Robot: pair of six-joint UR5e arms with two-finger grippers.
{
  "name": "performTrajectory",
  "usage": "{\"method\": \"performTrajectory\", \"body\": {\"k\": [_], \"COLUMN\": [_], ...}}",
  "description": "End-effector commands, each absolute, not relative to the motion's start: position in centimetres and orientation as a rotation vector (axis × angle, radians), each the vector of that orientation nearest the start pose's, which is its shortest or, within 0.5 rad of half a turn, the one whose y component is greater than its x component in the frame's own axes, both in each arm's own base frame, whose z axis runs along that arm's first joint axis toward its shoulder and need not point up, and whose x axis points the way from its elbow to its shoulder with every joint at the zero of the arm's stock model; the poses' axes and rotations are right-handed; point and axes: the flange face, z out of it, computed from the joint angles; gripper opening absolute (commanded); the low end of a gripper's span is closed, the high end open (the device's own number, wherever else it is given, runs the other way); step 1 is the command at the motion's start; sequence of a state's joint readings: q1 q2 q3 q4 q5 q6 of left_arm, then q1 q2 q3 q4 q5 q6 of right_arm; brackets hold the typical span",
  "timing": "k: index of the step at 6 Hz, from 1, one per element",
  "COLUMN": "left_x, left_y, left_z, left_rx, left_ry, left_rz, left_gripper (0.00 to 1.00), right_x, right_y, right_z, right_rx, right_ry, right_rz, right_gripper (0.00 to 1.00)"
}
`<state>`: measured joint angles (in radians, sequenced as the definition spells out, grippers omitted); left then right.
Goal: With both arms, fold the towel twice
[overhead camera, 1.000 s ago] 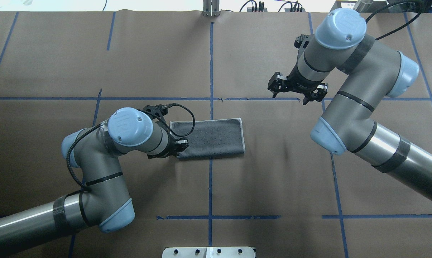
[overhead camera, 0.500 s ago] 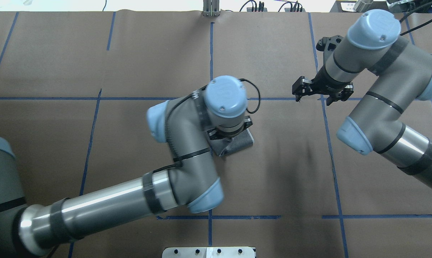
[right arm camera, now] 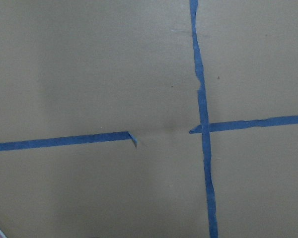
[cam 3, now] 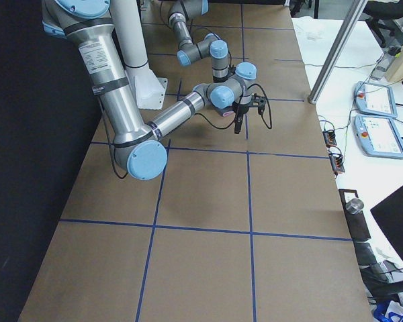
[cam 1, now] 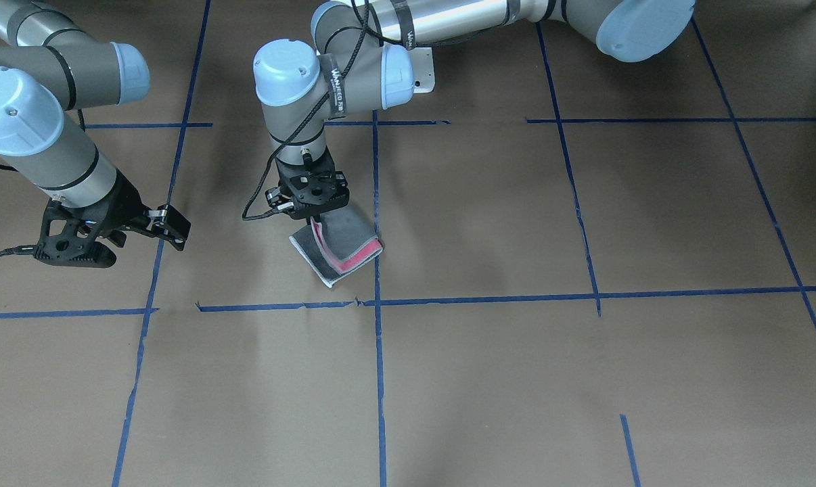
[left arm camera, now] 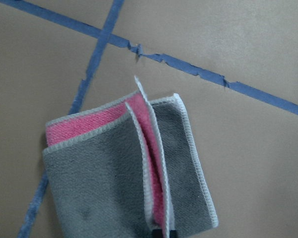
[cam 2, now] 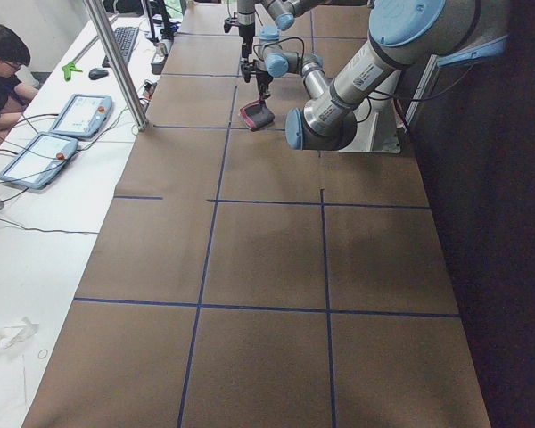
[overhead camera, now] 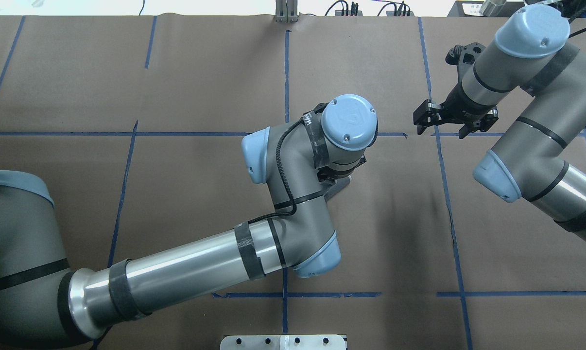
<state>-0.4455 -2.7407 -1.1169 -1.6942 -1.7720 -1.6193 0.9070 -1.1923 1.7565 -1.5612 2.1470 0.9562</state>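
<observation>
The towel (cam 1: pixel 340 249) is doubled over, grey outside with pink showing between its layers and a pale stitched edge. It lies on the table with an edge raised at my left gripper (cam 1: pixel 311 215), which is just starting to open. The left wrist view shows the folded towel (left arm camera: pixel 114 183) just below the fingers. In the overhead view my left arm (overhead camera: pixel 293 194) hides all but a grey corner of the towel (overhead camera: pixel 340 184). My right gripper (overhead camera: pixel 439 132) is open and empty, off to the right above a blue tape line; it also shows in the front view (cam 1: pixel 141 237).
The table is covered in brown paper (overhead camera: pixel 176 73) with a grid of blue tape lines (overhead camera: pixel 286 63). A metal bracket (overhead camera: pixel 283 341) sits at the near edge. An operator (cam 2: pixel 0 62) and tablets (cam 2: pixel 80 114) are beyond the table's far side.
My left gripper has swept right across the table, carrying the towel's left end over the rest so it is doubled. My right arm has drawn back to the right, still open.
</observation>
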Motion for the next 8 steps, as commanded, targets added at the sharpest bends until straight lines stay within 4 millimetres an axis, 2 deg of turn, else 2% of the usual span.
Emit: {"method": "performTrajectory", "body": {"k": [1,2,3,4,5,6,8], "left_x": [69.4,68.0,64.9,61.4,55.0,46.6,31.0], "left_y": [-46.4,-48.0,-51.4,-53.4,-54.6,-55.9,-58.6], "left_z": [5.4,5.5,7.0,10.6,16.0,21.8,31.2], "left_rx": [-0.015,-0.044,-0.09,-0.062,-0.005,0.048,0.127], "left_ry": [0.88,0.885,0.892,0.876,0.841,0.799,0.757], "left_rz": [-0.37,-0.286,-0.196,-0.1,0.021,0.127,0.305], "left_gripper": [1.0,1.0,1.0,1.0,1.0,1.0,1.0], "right_x": [-31.8,-30.4,-28.3,-24.7,-19.1,-13.3,-2.8], "right_y": [-53.5,-54.3,-55.1,-55.7,-55.7,-54.5,-49.8], "right_z": [36.5,36.8,38.1,40.9,45.3,49.8,57.8], "right_rx": [-0.019,0.003,0.01,0.032,0.063,0.079,0.098], "right_ry": [-0.789,-0.784,-0.792,-0.773,-0.75,-0.741,-0.734], "right_rz": [0.1,0.063,0.01,-0.037,-0.125,-0.188,-0.26], "right_gripper": [1.0,1.0,1.0,1.0,1.0,1.0,1.0]}}
